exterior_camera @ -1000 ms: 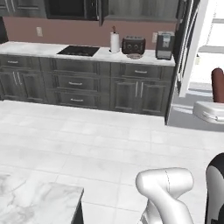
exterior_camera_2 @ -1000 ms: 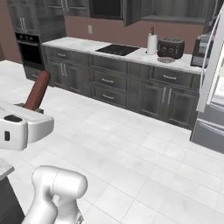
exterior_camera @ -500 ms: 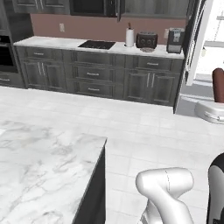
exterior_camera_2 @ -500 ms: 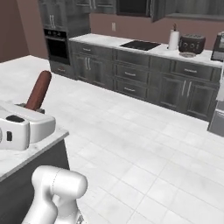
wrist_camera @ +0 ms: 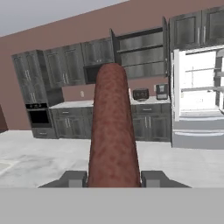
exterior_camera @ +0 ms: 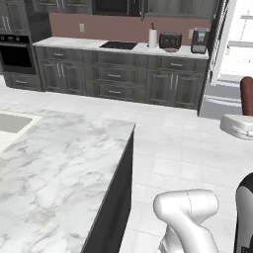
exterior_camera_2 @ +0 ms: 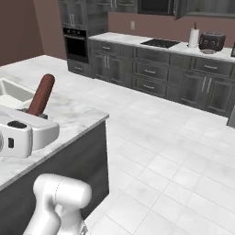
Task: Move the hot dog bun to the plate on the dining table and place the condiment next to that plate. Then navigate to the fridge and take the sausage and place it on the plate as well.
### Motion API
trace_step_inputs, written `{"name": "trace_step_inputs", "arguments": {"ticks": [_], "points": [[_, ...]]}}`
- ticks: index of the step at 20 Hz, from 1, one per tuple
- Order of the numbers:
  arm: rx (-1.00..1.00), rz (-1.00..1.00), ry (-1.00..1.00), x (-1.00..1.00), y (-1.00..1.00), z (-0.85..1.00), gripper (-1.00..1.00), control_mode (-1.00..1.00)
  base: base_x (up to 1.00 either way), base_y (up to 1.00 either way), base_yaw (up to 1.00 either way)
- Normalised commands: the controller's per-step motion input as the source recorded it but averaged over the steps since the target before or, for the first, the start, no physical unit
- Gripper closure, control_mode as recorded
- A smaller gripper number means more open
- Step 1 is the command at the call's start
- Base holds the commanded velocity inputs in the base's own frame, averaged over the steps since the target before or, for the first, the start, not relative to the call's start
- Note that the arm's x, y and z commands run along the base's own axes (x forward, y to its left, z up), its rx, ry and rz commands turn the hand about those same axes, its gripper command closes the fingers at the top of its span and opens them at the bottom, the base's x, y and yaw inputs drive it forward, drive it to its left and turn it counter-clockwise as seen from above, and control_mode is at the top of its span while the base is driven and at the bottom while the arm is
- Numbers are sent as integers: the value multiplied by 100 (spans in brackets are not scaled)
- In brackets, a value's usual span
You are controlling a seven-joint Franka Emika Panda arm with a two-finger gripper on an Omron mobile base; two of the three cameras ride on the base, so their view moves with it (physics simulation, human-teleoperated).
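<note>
My gripper (wrist_camera: 112, 178) is shut on the sausage (wrist_camera: 111, 131), a long reddish-brown cylinder that stands up from between the fingers (wrist_camera: 72, 178). In the right base view the sausage (exterior_camera_2: 41, 94) leans above the white hand, with the gripper (exterior_camera_2: 34, 114) held over the island's edge. The left base view has the sausage (exterior_camera: 246, 94) at its right border. The fridge (wrist_camera: 197, 92) stands open and bright, far ahead on the right. The hot dog bun, the plate, the condiment and the dining table are out of view.
A marble island (exterior_camera: 59, 163) with a sink (exterior_camera_2: 13, 92) lies to the left of the base. Dark cabinets (exterior_camera: 123, 74) line the back wall, with a cooktop, a toaster (exterior_camera: 170, 40) and an oven (exterior_camera_2: 75, 43). White tiled floor (exterior_camera_2: 174, 151) stretches between.
The whole picture has shifted as the base drove and turned. The marble island has come into view beside the arm. The sausage stays in the shut gripper.
</note>
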Motion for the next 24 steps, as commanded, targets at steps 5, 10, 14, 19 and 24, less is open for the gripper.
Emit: {"name": "trace_step_inputs", "arguments": {"ticks": [5, 10, 14, 19, 24], "points": [[0, 0, 0, 0, 0, 0, 100, 100, -100, 36, 0], [0, 0, 0, 0, 0, 0, 100, 100, -100, 35, 0], [0, 0, 0, 0, 0, 0, 100, 100, -100, 49, 0], [0, 0, 0, 0, 0, 0, 100, 100, -90, 80, 2], [0, 0, 0, 0, 0, 0, 100, 100, -17, 100, 0]]}}
